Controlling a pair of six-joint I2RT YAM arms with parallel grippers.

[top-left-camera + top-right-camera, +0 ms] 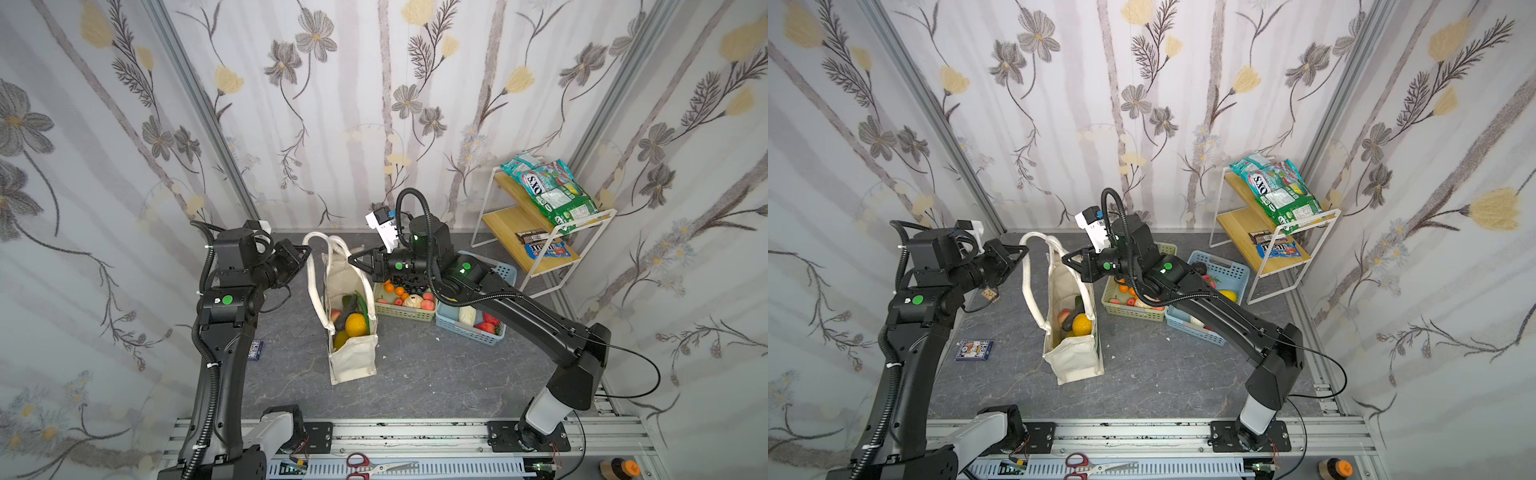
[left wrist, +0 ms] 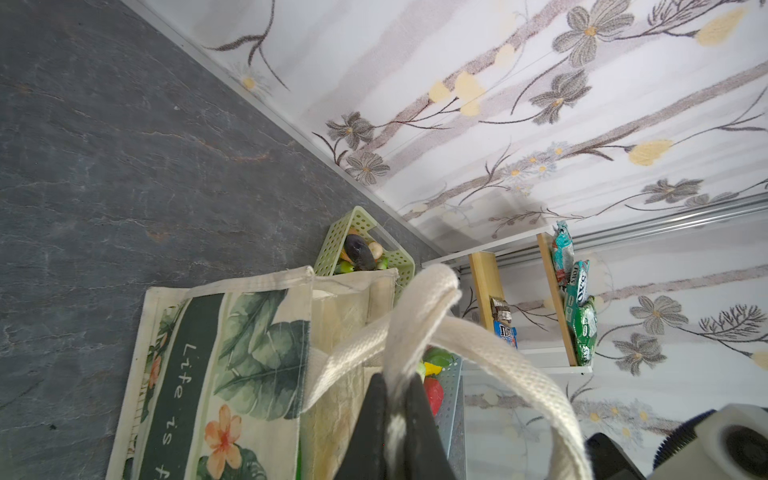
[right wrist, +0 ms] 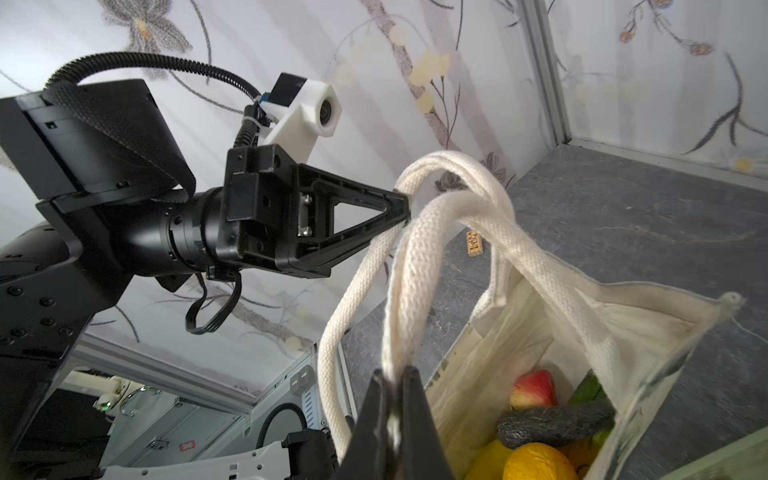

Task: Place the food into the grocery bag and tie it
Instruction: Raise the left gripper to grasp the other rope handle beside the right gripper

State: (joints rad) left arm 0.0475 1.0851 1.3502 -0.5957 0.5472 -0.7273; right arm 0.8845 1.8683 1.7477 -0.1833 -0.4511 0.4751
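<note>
While the left gripper [image 1: 309,248], at the grocery bag's [image 1: 353,357] eleven o'clock, and the right gripper [image 1: 350,258], at twelve, each clamp shut on a separate handle [image 3: 453,208], pulling apart evenly should spread the handles without tipping the bag, which stands mid-counter [image 1: 415,374] holding food [image 1: 356,324].

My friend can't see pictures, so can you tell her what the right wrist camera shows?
The right claw pinches one cream handle of the open grocery bag, while the left claw pinches the other handle. Toy fruit sits inside the bag.
</note>
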